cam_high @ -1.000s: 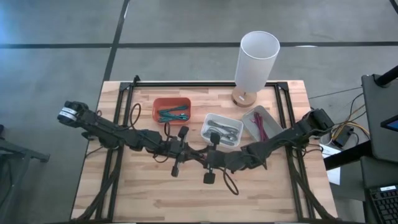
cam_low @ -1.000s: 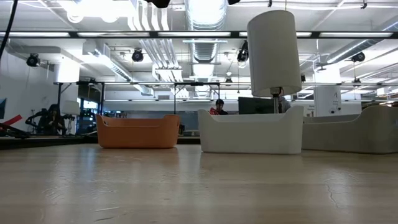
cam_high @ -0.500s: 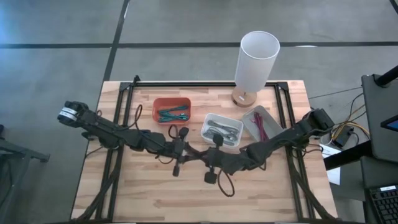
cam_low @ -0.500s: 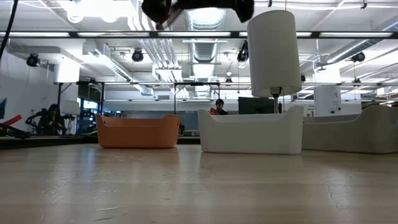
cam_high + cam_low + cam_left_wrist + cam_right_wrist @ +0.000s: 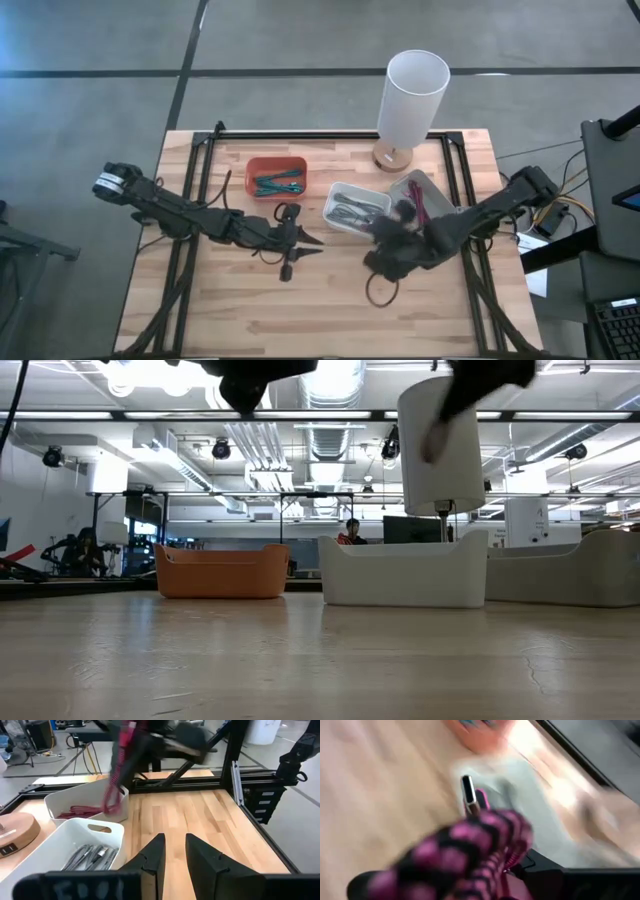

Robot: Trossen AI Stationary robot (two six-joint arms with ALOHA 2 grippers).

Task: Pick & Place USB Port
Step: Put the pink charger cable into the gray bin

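Observation:
My right gripper (image 5: 400, 222) is blurred, high over the table between the white bin (image 5: 338, 226) and the grey bin (image 5: 437, 196), and is shut on a pink braided cable (image 5: 480, 845) with a metal USB plug (image 5: 468, 790). In the left wrist view the cable (image 5: 117, 770) hangs over the grey bin (image 5: 60, 800), which holds more pink cables. My left gripper (image 5: 305, 241) is over the table's middle, a little open and empty; it also shows in the left wrist view (image 5: 174, 855). My right gripper holds the pink cable by a bunched part (image 5: 490, 855) close before its camera; blur and the cable itself hide the fingers. The plug end (image 5: 468, 790) sticks out past the fingers. The rest (image 5: 114, 795) hangs slack below the gripper, over the grey bin.
An orange bin (image 5: 277, 176) with teal cables stands at the far left of the row. The white bin holds silver-grey cables (image 5: 92, 857). A tall white lamp (image 5: 410, 95) stands at the far edge. Bare wood lies along the near side.
My right gripper has swung fast from the table's middle toward the right edge and the grey bin, carrying the pink cable. My left gripper has kept about where it was.

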